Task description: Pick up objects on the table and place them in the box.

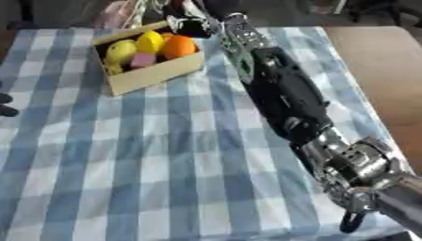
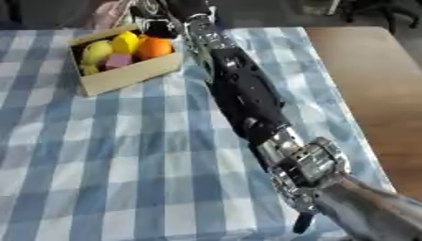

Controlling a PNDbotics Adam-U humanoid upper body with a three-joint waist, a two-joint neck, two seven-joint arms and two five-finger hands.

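Note:
A cardboard box (image 1: 157, 75) stands at the far left of the checked cloth. Inside lie two yellow fruits (image 1: 122, 49), an orange (image 1: 179, 46) and a pink block (image 1: 142, 60). My right arm (image 1: 284, 94) stretches from the lower right across the table to the box. Its hand (image 1: 191, 26) is dark and hangs over the box's far right corner, just behind the orange; whether it holds anything is hidden. A small dark part of my left hand (image 1: 5, 106) shows at the left edge, well away from the box.
A blue and white checked cloth (image 1: 124, 164) covers the table. Bare brown tabletop (image 2: 371, 84) lies along the right side. Cluttered objects (image 1: 119, 14) stand behind the box at the far edge.

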